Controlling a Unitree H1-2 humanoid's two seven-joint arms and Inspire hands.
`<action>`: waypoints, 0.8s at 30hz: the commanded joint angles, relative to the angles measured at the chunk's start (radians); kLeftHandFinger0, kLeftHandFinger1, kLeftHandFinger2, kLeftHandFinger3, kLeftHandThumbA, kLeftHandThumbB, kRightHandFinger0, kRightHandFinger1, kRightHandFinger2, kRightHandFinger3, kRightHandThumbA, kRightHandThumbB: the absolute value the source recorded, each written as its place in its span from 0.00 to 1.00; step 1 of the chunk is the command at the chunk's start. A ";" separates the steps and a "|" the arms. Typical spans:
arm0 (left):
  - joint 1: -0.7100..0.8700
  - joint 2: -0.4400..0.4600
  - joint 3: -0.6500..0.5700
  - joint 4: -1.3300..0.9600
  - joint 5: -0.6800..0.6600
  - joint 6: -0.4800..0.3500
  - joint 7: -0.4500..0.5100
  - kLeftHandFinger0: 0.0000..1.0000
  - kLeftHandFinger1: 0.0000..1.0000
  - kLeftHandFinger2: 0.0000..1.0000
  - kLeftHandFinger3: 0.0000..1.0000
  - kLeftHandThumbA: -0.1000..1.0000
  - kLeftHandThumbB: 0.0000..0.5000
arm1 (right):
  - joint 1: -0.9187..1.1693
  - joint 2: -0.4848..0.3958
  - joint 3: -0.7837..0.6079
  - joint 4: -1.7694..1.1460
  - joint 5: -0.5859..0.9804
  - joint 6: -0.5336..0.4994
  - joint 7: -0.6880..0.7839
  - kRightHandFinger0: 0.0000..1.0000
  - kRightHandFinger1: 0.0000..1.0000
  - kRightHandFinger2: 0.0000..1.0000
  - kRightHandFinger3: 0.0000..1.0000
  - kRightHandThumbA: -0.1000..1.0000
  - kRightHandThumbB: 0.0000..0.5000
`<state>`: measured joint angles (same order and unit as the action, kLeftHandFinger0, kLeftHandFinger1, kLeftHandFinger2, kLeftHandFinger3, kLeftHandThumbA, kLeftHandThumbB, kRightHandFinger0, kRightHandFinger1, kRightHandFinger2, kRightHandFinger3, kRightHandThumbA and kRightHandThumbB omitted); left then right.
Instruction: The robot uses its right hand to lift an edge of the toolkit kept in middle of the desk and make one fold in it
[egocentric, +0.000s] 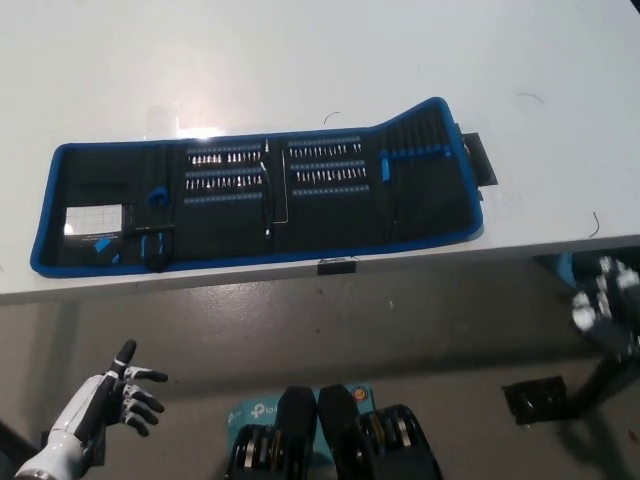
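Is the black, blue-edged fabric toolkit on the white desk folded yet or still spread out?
Spread out: the black, blue-edged fabric toolkit lies open on the white desk, its bit rows showing; only its right end is slightly raised.

Black toolkit edged in blue lies on a white desk.
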<state>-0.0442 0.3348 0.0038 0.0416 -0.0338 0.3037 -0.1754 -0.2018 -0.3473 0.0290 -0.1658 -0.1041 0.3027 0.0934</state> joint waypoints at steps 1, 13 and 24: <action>-0.011 0.007 0.008 -0.028 -0.008 -0.001 -0.015 0.36 0.37 0.37 0.55 1.00 0.98 | -0.137 -0.045 0.019 -0.184 0.065 0.111 0.116 0.21 0.28 0.46 0.84 0.04 0.23; 0.007 -0.009 0.013 -0.034 -0.013 -0.005 -0.009 0.38 0.38 0.37 0.55 1.00 0.95 | -0.312 -0.060 0.049 -0.091 0.053 0.103 0.156 0.12 0.23 0.43 0.80 0.04 0.26; 0.008 -0.009 0.010 -0.037 -0.003 0.002 -0.003 0.42 0.41 0.41 0.59 1.00 0.90 | -0.351 0.052 -0.019 0.140 0.039 0.164 0.048 0.46 0.66 0.84 1.00 0.04 0.33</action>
<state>-0.0352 0.3257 0.0041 0.0330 -0.0394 0.3065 -0.1796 -0.4885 -0.3231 0.0562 -0.0691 -0.0706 0.4346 0.1988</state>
